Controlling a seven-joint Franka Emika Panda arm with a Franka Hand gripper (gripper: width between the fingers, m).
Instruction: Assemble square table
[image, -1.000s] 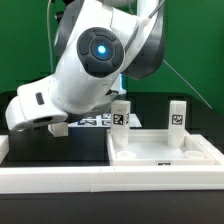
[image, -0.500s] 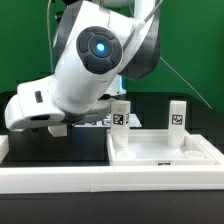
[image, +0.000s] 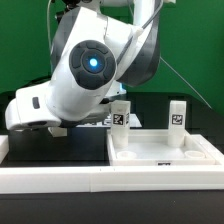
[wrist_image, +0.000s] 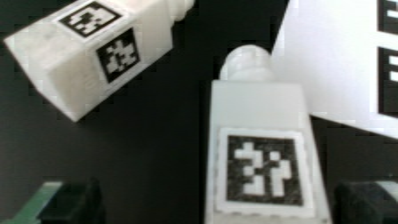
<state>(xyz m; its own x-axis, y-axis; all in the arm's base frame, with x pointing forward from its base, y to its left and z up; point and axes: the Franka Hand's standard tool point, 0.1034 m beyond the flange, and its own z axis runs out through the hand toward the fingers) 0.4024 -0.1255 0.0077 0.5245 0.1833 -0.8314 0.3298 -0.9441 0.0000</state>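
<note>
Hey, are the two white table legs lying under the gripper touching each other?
Apart. The wrist view shows a strip of black table between the slanted leg and the other leg.

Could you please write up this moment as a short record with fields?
gripper: open, fingers either side of the centre leg, not touching it
centre leg: lying on the black surface
second leg: lying nearby, angled, apart
table top: exterior view's right
upright leg A, upright leg B: standing at the top's far edge
</note>
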